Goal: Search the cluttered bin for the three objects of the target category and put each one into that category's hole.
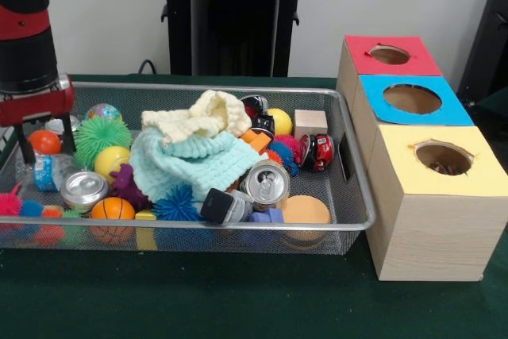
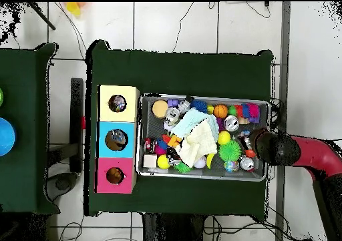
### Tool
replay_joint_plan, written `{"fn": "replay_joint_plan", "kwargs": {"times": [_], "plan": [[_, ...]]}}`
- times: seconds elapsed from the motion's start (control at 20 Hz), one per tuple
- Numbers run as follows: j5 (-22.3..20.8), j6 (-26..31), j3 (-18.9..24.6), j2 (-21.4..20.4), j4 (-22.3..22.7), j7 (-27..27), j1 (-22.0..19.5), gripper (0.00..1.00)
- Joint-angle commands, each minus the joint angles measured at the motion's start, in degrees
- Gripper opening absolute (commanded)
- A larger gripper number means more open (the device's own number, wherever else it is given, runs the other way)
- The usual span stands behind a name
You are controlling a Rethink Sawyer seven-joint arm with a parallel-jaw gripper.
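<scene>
The gripper stands in the mesh bin at one end, its fingers over a clear bottle, touching or not I cannot tell. Cloths heap mid-bin beyond it; three holed boxes adjoin the bin's far end on green table.

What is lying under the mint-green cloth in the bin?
The mint-green cloth drapes over a blue spiky ball and a purple toy at its edge. Whatever lies beneath its middle is covered.
</scene>
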Motion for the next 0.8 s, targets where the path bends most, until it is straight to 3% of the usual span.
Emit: {"fn": "replay_joint_plan", "kwargs": {"times": [0.05,0.25,0.35,0.6,0.8], "plan": [[-0.33,5.59,3.33,-3.60,6.54,-20.70,-1.10,1.00],[0.61,6.03,4.10,-6.31,9.20,-20.88,-2.70,1.00],[-0.21,5.25,4.16,-4.03,7.88,-21.03,-2.40,1.00],[-4.93,-0.77,5.02,6.08,2.63,-23.54,-0.59,1.00],[-6.07,0.59,6.19,6.13,3.46,-27.19,-0.21,1.00]]}}
